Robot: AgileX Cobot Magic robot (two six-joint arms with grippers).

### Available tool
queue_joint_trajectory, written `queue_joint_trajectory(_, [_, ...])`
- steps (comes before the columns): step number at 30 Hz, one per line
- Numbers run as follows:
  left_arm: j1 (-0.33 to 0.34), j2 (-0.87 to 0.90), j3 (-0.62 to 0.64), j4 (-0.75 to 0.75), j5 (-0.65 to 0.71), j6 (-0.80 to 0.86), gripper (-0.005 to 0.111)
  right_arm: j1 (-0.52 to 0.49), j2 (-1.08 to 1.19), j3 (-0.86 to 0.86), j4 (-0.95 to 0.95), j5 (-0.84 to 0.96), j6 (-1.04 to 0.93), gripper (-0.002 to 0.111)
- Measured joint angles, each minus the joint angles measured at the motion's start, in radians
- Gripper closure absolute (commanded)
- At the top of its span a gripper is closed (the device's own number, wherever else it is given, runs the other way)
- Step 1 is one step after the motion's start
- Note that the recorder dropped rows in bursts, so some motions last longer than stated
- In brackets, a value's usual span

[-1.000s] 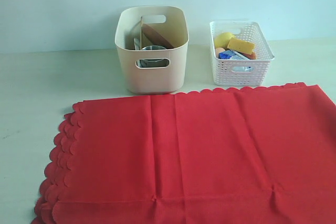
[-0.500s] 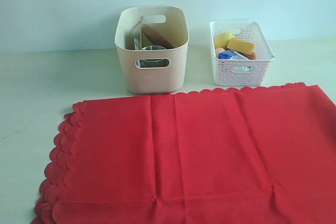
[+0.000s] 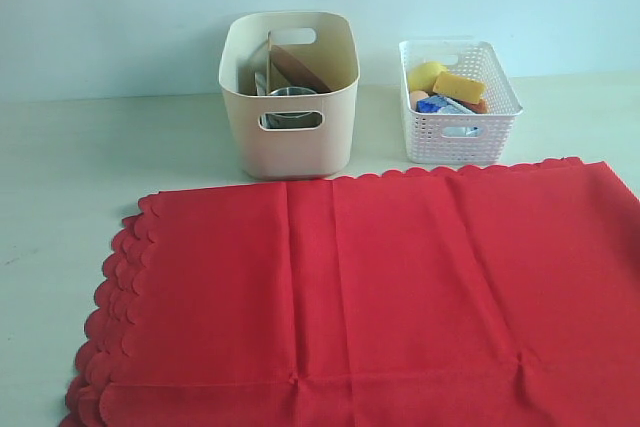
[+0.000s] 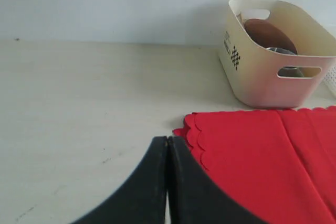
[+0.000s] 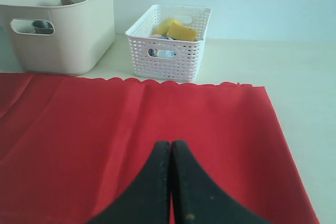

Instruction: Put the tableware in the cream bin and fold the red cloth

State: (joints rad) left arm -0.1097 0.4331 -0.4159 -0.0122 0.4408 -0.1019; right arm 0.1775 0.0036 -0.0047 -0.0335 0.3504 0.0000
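From where I stand, the tableware half looks done. The cream bin [image 3: 290, 152] sits at the back of the desk [image 3: 60, 177] with a brown plate [image 3: 295, 69] on edge inside it and a steel cup [image 3: 292, 95] showing through the handle hole. I cannot make out the smaller pieces. The white basket [image 3: 460, 137] just beside it holds only food [image 3: 458, 85].

That leaves the red cloth [image 3: 380, 287], I'd say. It lies spread flat in front of both containers, its back edge almost touching the bin. At its left edge the scallops sit in stacked rows, so it seems to be lying in more than one layer there.

The left claw [image 4: 167, 140] is pinched shut on nothing, over bare desk near the scalloped corner. The right claw [image 5: 170, 144] is shut and empty too, above the cloth toward its right side.

To fold it well, both claws need to open first, then come down low at matching corners and pinch every layer, not just the top one. They should lift together and carry the edge straight across, following one of the faint creases. They should keep low so the fabric doesn't sweep into the bin or the basket behind. The edges need lining up before letting go.
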Motion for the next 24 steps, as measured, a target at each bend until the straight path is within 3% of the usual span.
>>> queue_joint_trajectory(9, [-0.004, 0.182, -0.009, -0.141, 0.08, 0.043, 0.107, 0.0, 0.0, 0.0, 0.0, 0.0, 0.0, 0.108])
queue_joint_trajectory(19, [-0.006, 0.609, -0.073, -0.42, 0.24, 0.223, 0.106, 0.0, 0.0, 0.0, 0.0, 0.0, 0.0, 0.108])
queue_joint_trajectory(21, [-0.006, 0.68, -0.083, -0.438, 0.254, 0.229, 0.101, 0.0, 0.0, 0.0, 0.0, 0.0, 0.0, 0.108])
queue_joint_trajectory(24, [-0.006, 0.773, -0.091, -0.465, 0.259, 0.257, 0.084, 0.0, 0.0, 0.0, 0.0, 0.0, 0.0, 0.108])
